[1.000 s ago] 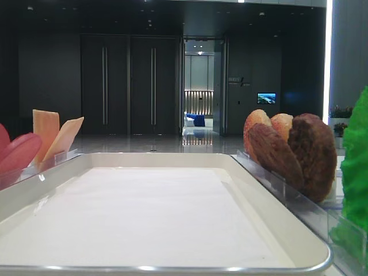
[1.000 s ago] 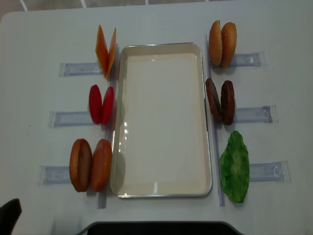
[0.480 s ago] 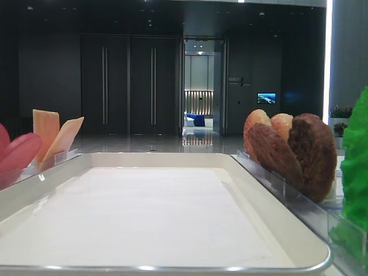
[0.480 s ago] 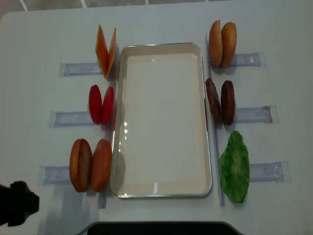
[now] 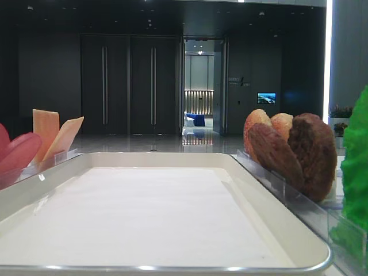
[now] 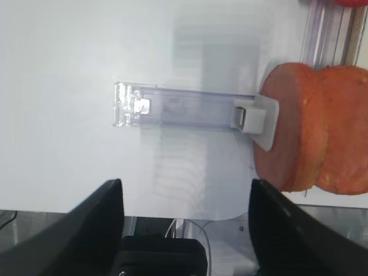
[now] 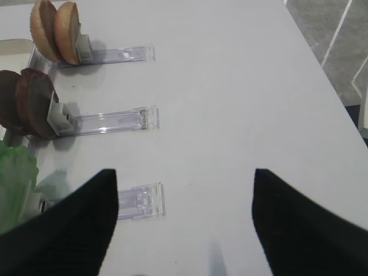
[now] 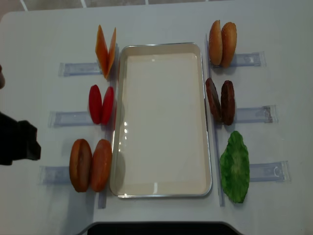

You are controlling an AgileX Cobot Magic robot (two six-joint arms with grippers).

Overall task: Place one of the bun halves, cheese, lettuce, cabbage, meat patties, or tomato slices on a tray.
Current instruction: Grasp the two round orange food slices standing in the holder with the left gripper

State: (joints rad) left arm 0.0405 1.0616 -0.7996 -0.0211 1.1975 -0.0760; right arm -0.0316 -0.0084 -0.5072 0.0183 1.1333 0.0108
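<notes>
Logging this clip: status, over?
Left tool open, empty, beside bun halves. Right tool open, empty. Tray bare. Nothing in the way.

white worktop (image 8: 161, 22) with clear plastic holders (image 8: 254, 115) laid flat on both sides, dark double doors (image 5: 129, 86) way behind

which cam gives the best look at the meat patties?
The realsense overhead: both meat patties stand on edge in their holder, right of the tray, unobstructed. The low exterior view shows them side-on, overlapping the buns. The right wrist view clips them at its left edge; the left wrist view misses them.
</notes>
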